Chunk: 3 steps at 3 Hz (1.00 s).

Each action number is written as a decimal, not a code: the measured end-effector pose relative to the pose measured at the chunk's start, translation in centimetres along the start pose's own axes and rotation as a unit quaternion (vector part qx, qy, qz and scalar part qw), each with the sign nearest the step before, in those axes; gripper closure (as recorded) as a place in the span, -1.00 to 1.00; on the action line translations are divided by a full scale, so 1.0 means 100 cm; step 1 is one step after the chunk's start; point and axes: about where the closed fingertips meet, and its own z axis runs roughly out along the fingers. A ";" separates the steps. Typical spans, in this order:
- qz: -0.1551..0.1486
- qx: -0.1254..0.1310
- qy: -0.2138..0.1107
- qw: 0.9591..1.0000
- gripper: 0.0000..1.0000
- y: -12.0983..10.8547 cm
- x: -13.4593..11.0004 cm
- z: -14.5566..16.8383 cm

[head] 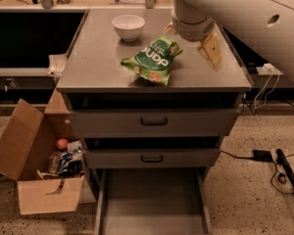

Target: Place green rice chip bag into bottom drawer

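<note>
Green rice chip bag (154,58) (just beside jaws)

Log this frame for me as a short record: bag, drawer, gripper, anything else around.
bag: green rice chip bag lying on the cabinet top, in front of the white bowl
bottom drawer: pulled out, nothing visible inside
gripper: over the top's right side, just right of the bag
floor: open cardboard box left of the cabinet
task state: bag not yet in the drawer
</note>
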 end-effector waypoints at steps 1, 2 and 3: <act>0.000 0.000 0.000 1.000 -1.00 0.000 0.000 0.000; 0.005 0.025 -0.027 0.999 -1.00 -0.009 -0.002 0.005; 0.000 0.057 -0.071 0.996 -1.00 -0.028 -0.009 0.019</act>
